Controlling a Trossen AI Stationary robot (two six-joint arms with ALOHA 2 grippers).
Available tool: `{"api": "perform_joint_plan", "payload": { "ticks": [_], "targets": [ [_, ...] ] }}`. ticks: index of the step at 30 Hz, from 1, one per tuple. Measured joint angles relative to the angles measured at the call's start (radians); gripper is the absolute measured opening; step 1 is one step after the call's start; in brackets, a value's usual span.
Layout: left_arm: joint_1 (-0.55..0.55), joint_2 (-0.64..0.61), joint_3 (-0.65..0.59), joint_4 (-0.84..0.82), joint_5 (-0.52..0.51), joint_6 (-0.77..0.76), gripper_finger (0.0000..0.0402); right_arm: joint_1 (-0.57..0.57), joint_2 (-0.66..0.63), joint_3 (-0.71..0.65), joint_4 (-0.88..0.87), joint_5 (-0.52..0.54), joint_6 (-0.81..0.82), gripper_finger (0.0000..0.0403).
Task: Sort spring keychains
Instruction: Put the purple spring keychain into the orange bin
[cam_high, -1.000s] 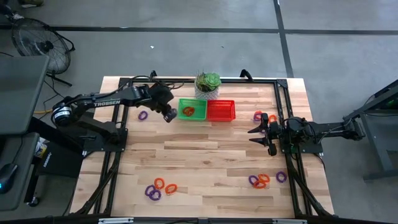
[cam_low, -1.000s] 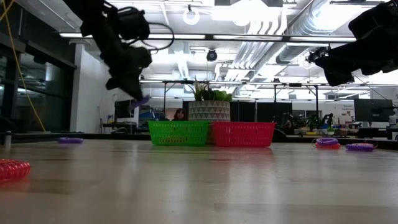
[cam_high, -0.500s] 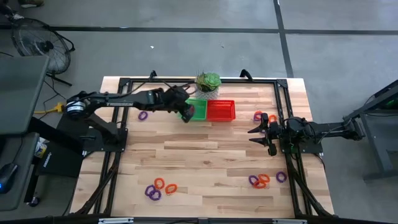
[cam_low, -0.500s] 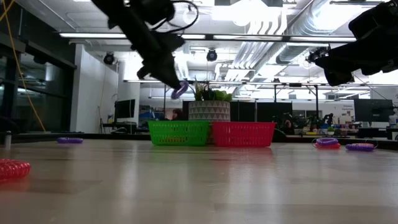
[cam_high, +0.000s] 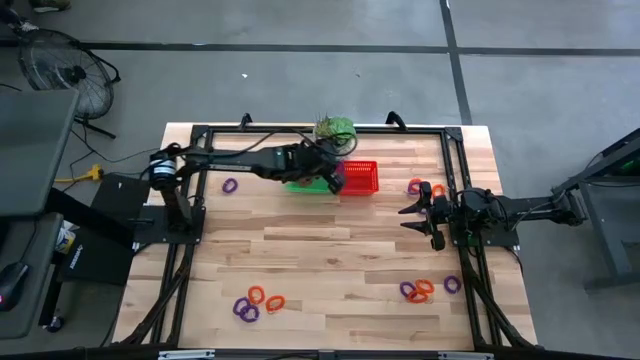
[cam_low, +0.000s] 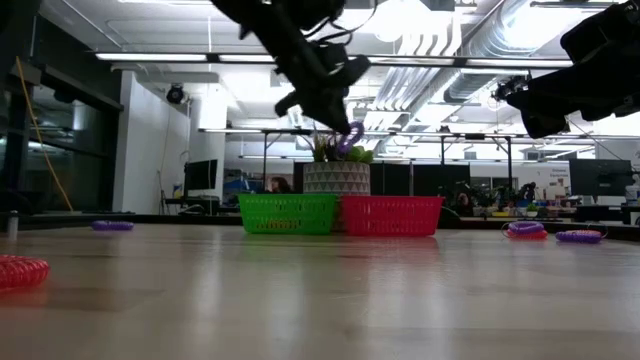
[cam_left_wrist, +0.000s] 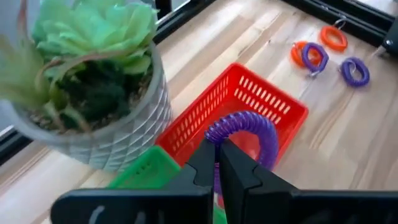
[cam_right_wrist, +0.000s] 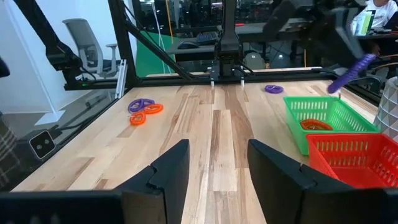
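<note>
My left gripper (cam_high: 335, 181) reaches from the table's left and hangs above the left part of the red basket (cam_high: 360, 177), shut on a purple spring keychain (cam_left_wrist: 245, 132). The same keychain (cam_low: 350, 137) shows in the low view, well above both baskets. The green basket (cam_low: 288, 213) stands against the red one's left side and holds an orange keychain (cam_right_wrist: 316, 125). My right gripper (cam_high: 408, 218) waits open at the table's right side, with nothing between its fingers (cam_right_wrist: 163, 176). My left gripper pinches the purple keychain between its two fingers at one spot on the coiled ring (cam_left_wrist: 216, 138). The fingers slant downward from the table's left. The rest of the loop sticks out past the fingertips, lifted clear above the red basket (cam_left_wrist: 261, 106).
A potted plant (cam_high: 335, 131) stands just behind the baskets, close to my left gripper. Loose keychains lie on the table: one purple at the far left (cam_high: 230, 185), a cluster at the near left (cam_high: 256, 302), a cluster at the near right (cam_high: 424, 290), another by the right arm (cam_high: 424, 187).
My left gripper has moved toward the table's right edge, from left of the green basket to above the red basket, rising a little. It has stayed shut on the purple keychain, which has travelled with it clear of the table.
</note>
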Motion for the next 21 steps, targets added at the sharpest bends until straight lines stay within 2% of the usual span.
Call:
{"api": "perform_joint_plan", "payload": {
  "ticks": [12,21],
  "targets": [
    [-0.012,0.17,0.162,-0.004,-0.024,0.004,0.0,0.0,0.0,0.0,0.0,0.0,0.0,0.0162],
    [-0.002,0.221,0.215,-0.053,-0.021,0.004,0.0003,0.0,0.0,0.0,0.0,0.0,0.0,0.0156]
  ]
}}
